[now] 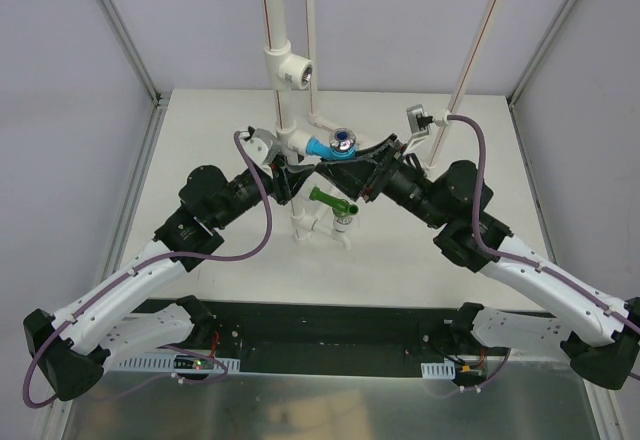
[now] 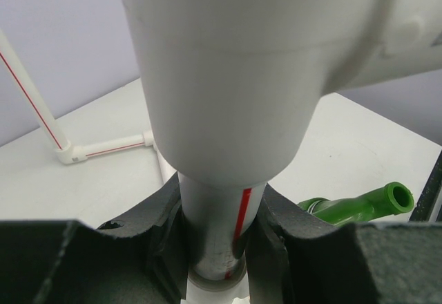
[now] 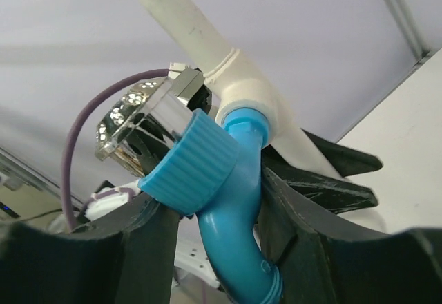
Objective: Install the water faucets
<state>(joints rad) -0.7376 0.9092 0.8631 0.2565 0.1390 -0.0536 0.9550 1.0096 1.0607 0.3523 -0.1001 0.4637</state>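
My left gripper (image 1: 282,173) is shut on the white upright pipe (image 2: 221,221) with a red stripe, just under a white tee (image 2: 228,62). My right gripper (image 1: 362,163) is shut on the light blue faucet (image 1: 330,145) with a shiny silver top (image 1: 345,141); its threaded end sits in a white tee socket (image 3: 245,100) on that pipe. The blue faucet fills the right wrist view (image 3: 231,200) between the black fingers (image 3: 304,249). The dark green faucet (image 1: 332,201) sticks out of a lower fitting on the pipe and also shows in the left wrist view (image 2: 359,206).
A tall white pipe frame (image 1: 285,50) rises at the table's back with empty tee sockets (image 1: 301,73). A thinner red-striped pipe (image 1: 475,50) leans at the right, with a silver block (image 1: 417,118) by it. A low pipe elbow (image 2: 72,153) lies on the table.
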